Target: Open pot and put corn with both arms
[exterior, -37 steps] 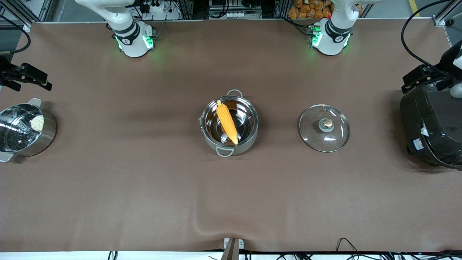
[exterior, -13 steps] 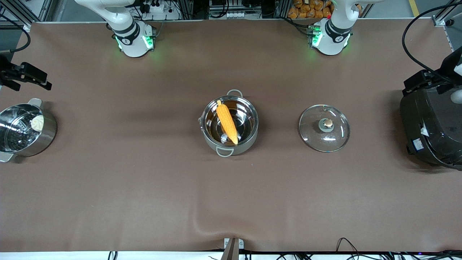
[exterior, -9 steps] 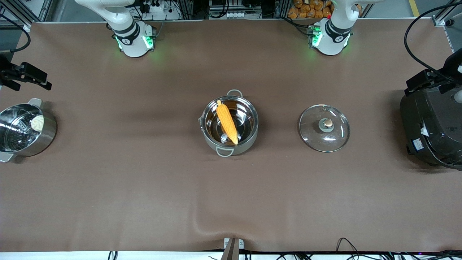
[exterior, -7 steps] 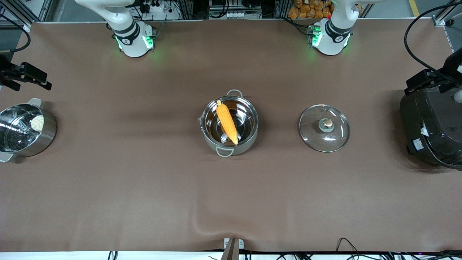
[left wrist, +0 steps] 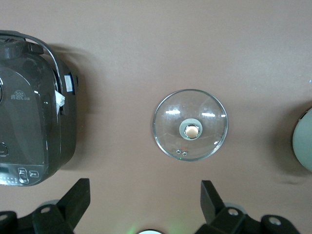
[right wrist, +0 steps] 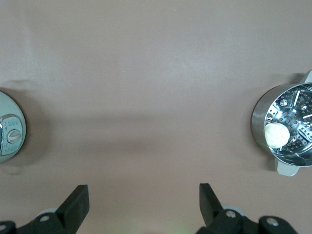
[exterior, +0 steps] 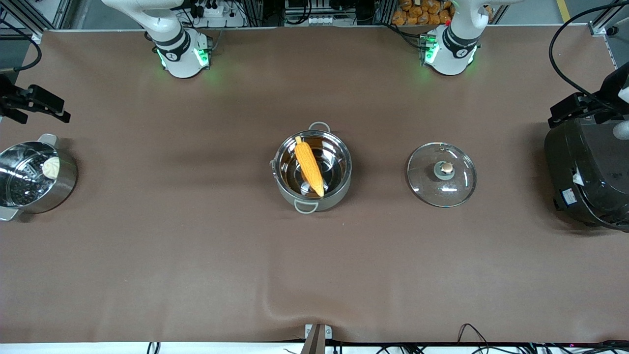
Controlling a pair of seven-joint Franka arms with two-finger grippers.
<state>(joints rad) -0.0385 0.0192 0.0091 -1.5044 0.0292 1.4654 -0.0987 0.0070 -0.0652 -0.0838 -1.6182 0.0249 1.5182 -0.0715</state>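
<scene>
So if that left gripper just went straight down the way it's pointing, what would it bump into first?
Probably bare tablecloth: the open left gripper points down beside the glass lid, toward the rice cooker. Depth is unclear.

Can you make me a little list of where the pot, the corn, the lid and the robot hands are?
pot: mid-table, open
corn: lying inside the pot
lid: flat on the table beside the pot, toward the left arm's end
left gripper: open, empty, up over the rice cooker
right gripper: open, empty, up above the steamer pot
</scene>
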